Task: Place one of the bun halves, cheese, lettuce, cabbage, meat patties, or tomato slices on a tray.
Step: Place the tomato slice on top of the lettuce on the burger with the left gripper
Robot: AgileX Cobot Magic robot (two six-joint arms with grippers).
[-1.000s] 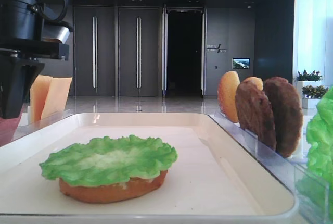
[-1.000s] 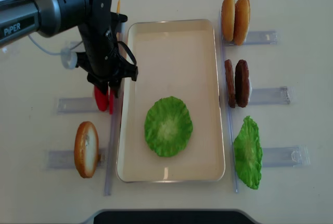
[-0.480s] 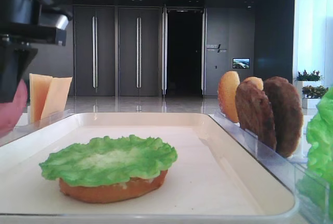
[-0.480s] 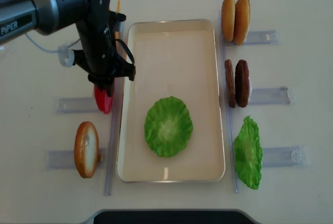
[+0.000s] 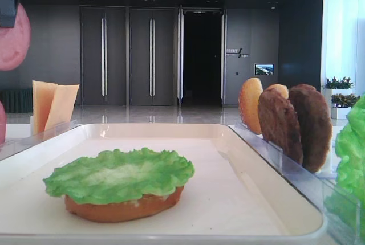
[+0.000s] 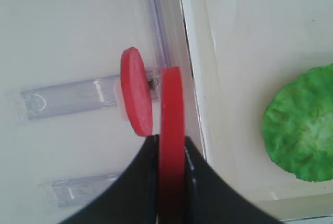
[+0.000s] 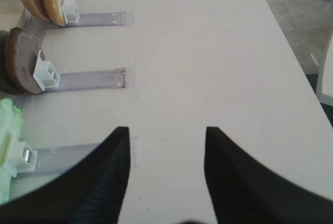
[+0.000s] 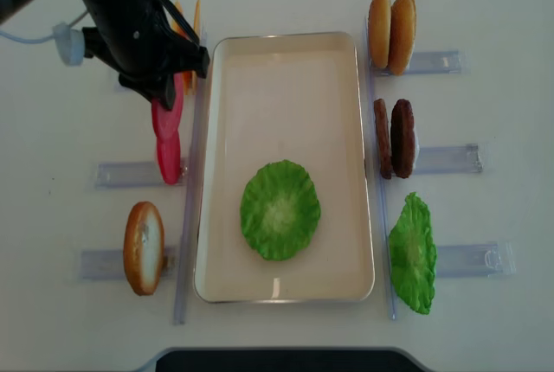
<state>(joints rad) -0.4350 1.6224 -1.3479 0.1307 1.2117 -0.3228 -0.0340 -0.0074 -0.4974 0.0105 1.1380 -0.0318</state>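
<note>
Red slice: one of the tomato slices point(image 6: 171, 130) is now up in the air, off its clear rack point(image 6: 67, 96), w/ the other slice point(image 6: 136, 91) left standing there.
Left fingers point(image 6: 171, 153): pinching that slice by its edge.
Where: just left of the tray point(image 8: 286, 69), above the tabletop point(image 8: 485, 9).
Tray now: bun half point(image 5: 122, 208) w/ lettuce point(image 8: 280, 209) on top.
Right fingers point(image 7: 164, 156): spread, holding nothing.
Means: pick is done; next prob. carry it over the lettuce.

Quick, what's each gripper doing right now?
Left gripper: closed on a tomato slice, lifted above its rack.
Right gripper: open, holding nothing, over bare table.
</note>
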